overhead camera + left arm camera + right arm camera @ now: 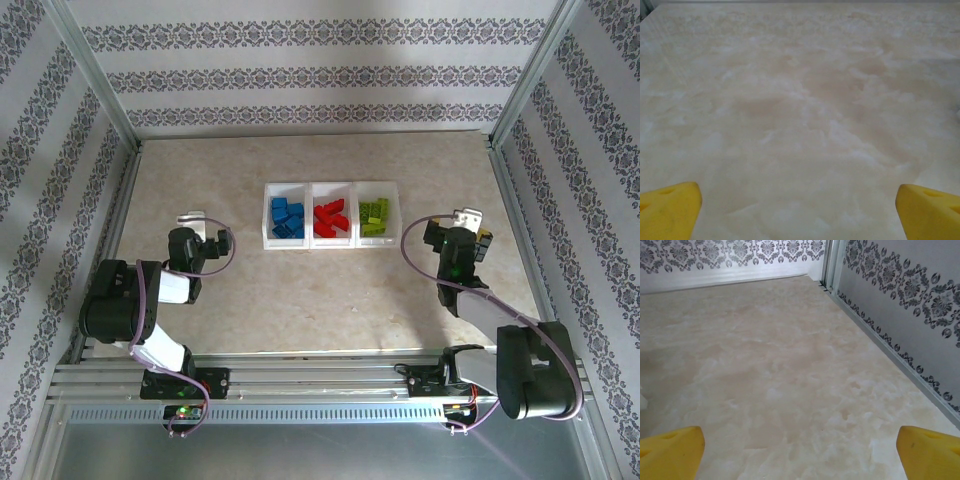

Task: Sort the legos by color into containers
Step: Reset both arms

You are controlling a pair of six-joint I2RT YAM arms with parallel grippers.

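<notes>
Fingers (pixel 670 210) of the left gripper (pixel 192 218) are spread wide with nothing held, their tips cropped at the frame corners; the right gripper (pixel 468 216) fingers (pixel 930 452) likewise. Between both grippers on the table (pixel 200 300), the containers (pixel 330 244) hold blue legos (pixel 287 217), red legos (pixel 331 217) and green legos (pixel 374 216). Single bricks are hard to separate.

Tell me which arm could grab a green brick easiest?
Right, probably. The right gripper hangs open on the side nearest the green bricks; the left gripper would have to cross the blue bricks and red bricks.
</notes>
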